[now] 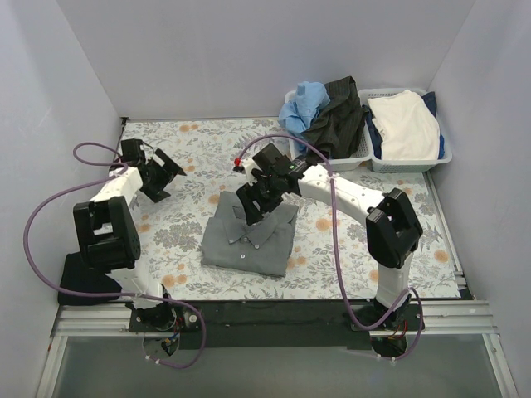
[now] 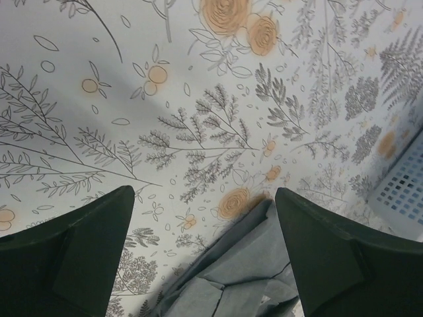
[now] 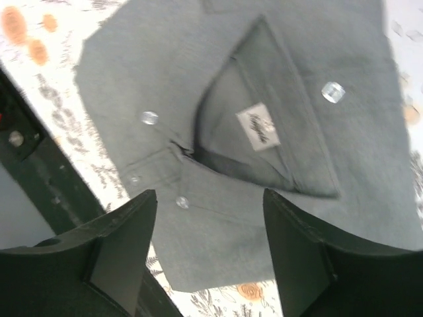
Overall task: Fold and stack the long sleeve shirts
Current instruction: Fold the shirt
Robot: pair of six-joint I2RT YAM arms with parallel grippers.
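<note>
grey shirt (image 1: 249, 236): folded, collar (image 3: 284, 99) up, centre of frame on worktop (image 1: 191, 141) | right tool (image 3: 208, 198): released, spread just above collar, holding nothing | left tool (image 2: 205, 191): released, frame left, apart from shirt | risk: right finger snags collar, drags fold open

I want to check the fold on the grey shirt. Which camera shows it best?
The top external view: nearly the whole folded grey shirt shows there. The right wrist view gives most of the shirt, with collar, label and buttons close up; the left wrist view just one edge.
</note>
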